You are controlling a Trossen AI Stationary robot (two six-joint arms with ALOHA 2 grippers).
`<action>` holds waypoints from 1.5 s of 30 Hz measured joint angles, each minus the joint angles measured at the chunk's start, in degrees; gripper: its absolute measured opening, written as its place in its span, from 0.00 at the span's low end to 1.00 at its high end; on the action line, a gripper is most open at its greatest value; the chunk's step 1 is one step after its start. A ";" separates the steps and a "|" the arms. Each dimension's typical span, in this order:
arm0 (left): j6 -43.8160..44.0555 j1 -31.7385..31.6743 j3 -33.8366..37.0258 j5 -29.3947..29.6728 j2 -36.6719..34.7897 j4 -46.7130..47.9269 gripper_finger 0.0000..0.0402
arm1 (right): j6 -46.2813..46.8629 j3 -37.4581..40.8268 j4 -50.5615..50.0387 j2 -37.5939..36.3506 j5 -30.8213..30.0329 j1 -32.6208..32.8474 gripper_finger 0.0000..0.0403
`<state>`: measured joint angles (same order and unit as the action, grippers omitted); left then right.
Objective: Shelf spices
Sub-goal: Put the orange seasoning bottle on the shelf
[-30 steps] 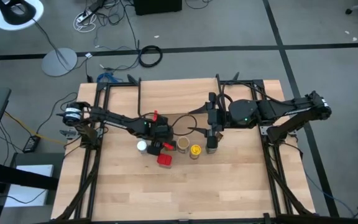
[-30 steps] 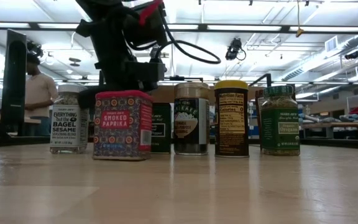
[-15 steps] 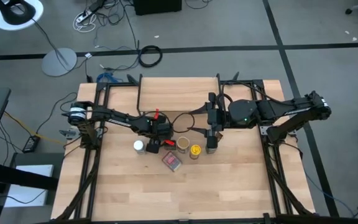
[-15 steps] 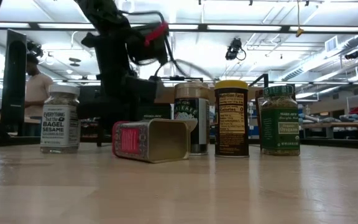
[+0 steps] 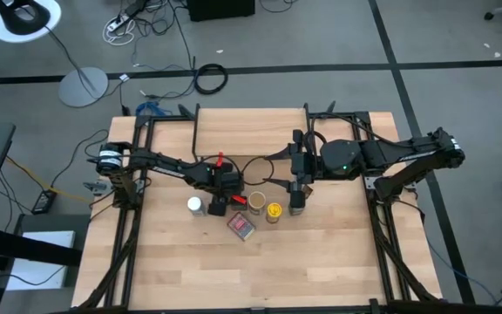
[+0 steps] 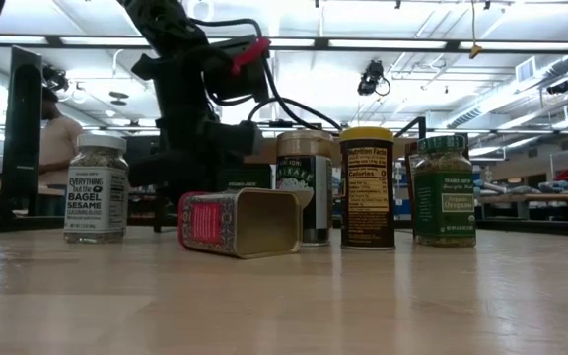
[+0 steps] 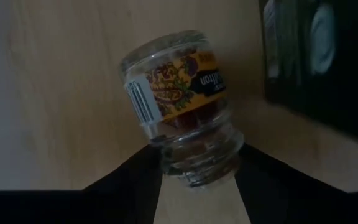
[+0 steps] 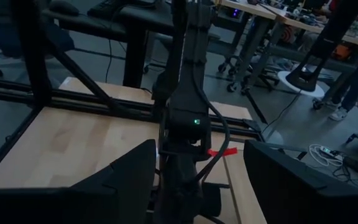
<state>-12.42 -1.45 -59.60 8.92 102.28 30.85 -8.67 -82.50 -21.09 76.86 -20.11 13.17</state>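
The white-lidded jar [image 6: 96,187] stands leftmost. The left gripper [image 5: 219,206] straddles a clear jar [image 7: 182,112] at its fingertips; grip unclear. The red tin [image 6: 240,223] lies toppled. Three jars stand rightward. The right gripper [image 5: 296,197] hovers part-open, empty.

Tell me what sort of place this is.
Probably a robotics lab or workshop: two arms on a wooden table, loose cables on a taped grey floor, and workbenches under open ceiling ducts behind.
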 joint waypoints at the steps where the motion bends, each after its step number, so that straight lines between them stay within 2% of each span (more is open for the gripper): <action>1: 0.54 0.00 0.01 -0.43 0.00 -0.51 0.48 | 0.00 0.00 -0.05 0.00 -0.03 0.00 0.60; 10: 2.59 0.07 0.01 -2.40 0.00 -3.31 0.46 | 0.14 0.00 -0.03 0.00 -0.03 0.00 0.60; 22: 3.22 0.07 -0.01 -2.17 -0.02 -1.08 0.20 | 0.17 0.00 -0.01 0.00 -0.01 0.00 0.60; 26: 3.79 0.07 -0.61 -2.17 -0.02 1.74 0.14 | 0.17 0.00 -0.01 0.00 -0.02 0.00 0.60; 30: 3.97 0.07 -2.65 -2.17 -0.03 5.28 0.14 | 0.17 0.00 -0.03 0.00 -0.01 0.00 0.60; 39: 3.81 0.07 -8.99 -2.15 -0.35 12.81 0.24 | 1.15 0.00 -0.34 0.00 0.01 0.00 0.60; 45: 3.28 0.07 -12.91 -2.13 -0.35 21.08 0.25 | 1.51 0.00 -1.10 0.00 0.01 0.00 0.60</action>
<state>-9.14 -1.39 -72.51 6.79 101.93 51.92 -7.16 -82.50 -22.20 76.86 -20.10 13.17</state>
